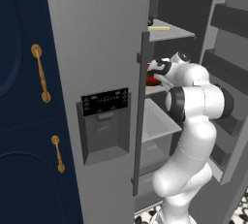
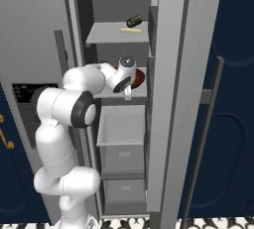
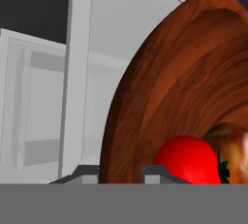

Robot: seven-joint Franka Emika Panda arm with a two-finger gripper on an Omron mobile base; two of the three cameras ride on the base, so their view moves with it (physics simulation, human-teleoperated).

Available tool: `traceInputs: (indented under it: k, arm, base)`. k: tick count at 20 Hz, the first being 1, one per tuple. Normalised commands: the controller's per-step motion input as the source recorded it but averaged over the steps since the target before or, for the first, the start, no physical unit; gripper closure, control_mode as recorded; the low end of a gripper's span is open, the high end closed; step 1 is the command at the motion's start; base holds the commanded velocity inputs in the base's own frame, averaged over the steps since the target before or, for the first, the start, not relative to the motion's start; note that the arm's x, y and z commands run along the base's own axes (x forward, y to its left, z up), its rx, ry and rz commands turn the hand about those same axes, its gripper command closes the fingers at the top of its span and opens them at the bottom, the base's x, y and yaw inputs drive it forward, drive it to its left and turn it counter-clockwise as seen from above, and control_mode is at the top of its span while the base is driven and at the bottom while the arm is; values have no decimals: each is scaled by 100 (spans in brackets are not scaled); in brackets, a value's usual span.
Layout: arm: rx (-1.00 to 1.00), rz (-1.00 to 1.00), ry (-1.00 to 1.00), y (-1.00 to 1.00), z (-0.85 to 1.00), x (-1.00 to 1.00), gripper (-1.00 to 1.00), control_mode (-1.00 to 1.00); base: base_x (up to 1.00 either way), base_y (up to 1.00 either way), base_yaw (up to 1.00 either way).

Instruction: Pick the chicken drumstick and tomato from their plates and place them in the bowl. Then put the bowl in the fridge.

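Observation:
My gripper (image 3: 121, 174) is shut on the rim of the reddish-brown bowl (image 3: 184, 82), which fills the right side of the hand view. Inside the bowl lie the red tomato (image 3: 186, 160) and, beside it, the brown chicken drumstick (image 3: 233, 143). The arm reaches into the open grey fridge (image 1: 97, 43), holding the bowl (image 2: 138, 78) at the level of the middle shelf (image 2: 106, 94). From the left base camera a red-brown sliver of the bowl (image 1: 151, 79) shows behind the hand. Whether the bowl rests on the shelf I cannot tell. The plates are out of view.
The fridge's left door (image 1: 104, 121) with its dispenser panel and long handle (image 1: 140, 116) stands close to the arm. An upper shelf (image 2: 119, 33) carries a dark item (image 2: 134, 21) and a yellow stick (image 2: 131, 30). Drawers (image 2: 123, 146) sit below. Navy cabinets (image 1: 24, 121) flank the fridge.

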Motion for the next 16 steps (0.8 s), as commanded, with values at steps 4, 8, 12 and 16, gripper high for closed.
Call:
traceInputs:
  k: [4,8,12,16]
  arm:
    - [0,2,0,0,0,26,100,-100]
    - [0,2,0,5,0,6,-100,-100]
    - [0,3,0,0,0,-2,-100,-100]
    - [0,2,-8,0,19,-33,-100,-100]
  base:
    - [0,0,0]
    - [0,0,0]
    - [0,0,0]
    - [0,0,0]
